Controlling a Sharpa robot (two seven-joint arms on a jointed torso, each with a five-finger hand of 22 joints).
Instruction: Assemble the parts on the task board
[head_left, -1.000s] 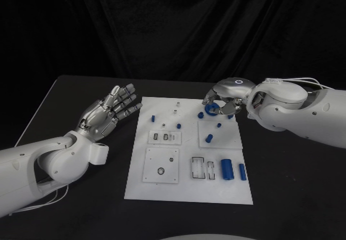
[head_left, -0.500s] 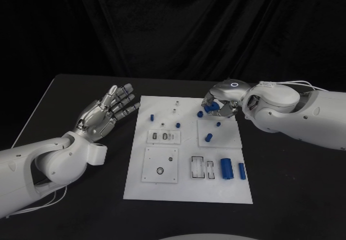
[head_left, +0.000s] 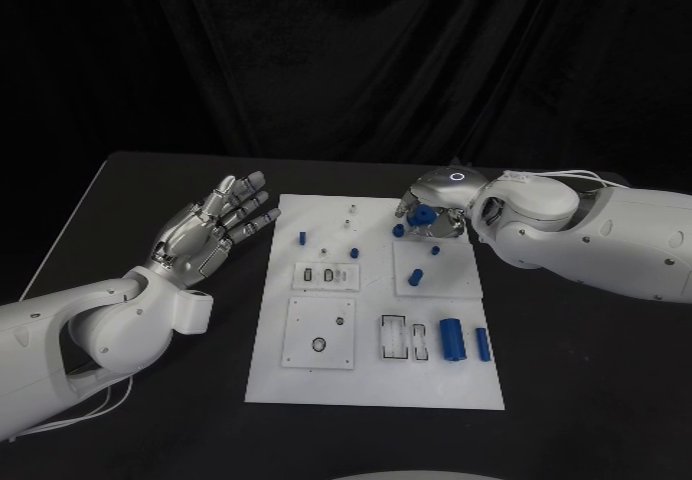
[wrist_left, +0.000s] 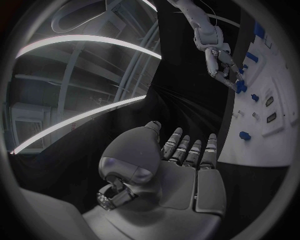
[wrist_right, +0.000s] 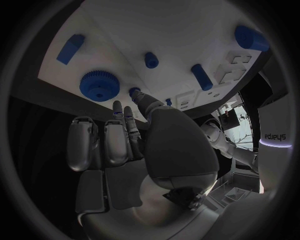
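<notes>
blue and toothed: the gear (head_left: 420, 214) (wrist_right: 99, 86). sits flat against the white board (head_left: 375, 380) just beyond the fingertips of the right hand (head_left: 437, 205) (wrist_right: 144, 150). looks about to be picked up from the far part of the board, which would explain the low, palm-down reach. cannot tell whether the fingers (wrist_right: 119, 135) grip the gear or only rest beside it: lying straight and side by side in the wrist view, thumb stretched out toward a small blue peg (wrist_right: 134, 91) next to the gear, nothing plainly pinched.

holds the left hand (head_left: 214, 225) (wrist_left: 181, 170) above the black table (head_left: 144, 190) off the board's left edge, palm up, fingers fanned apart and carrying nothing. probably parked there to keep out of the working arm's way until a second hand is called for.

against a second ago: shows the right hand shifted a little inward over the board and lower, with more of the arm swung in behind it. shows the gear lying at the same place on the board, then as now. leaves the left hand and the loose blue pieces nearer the body as they were.
</notes>
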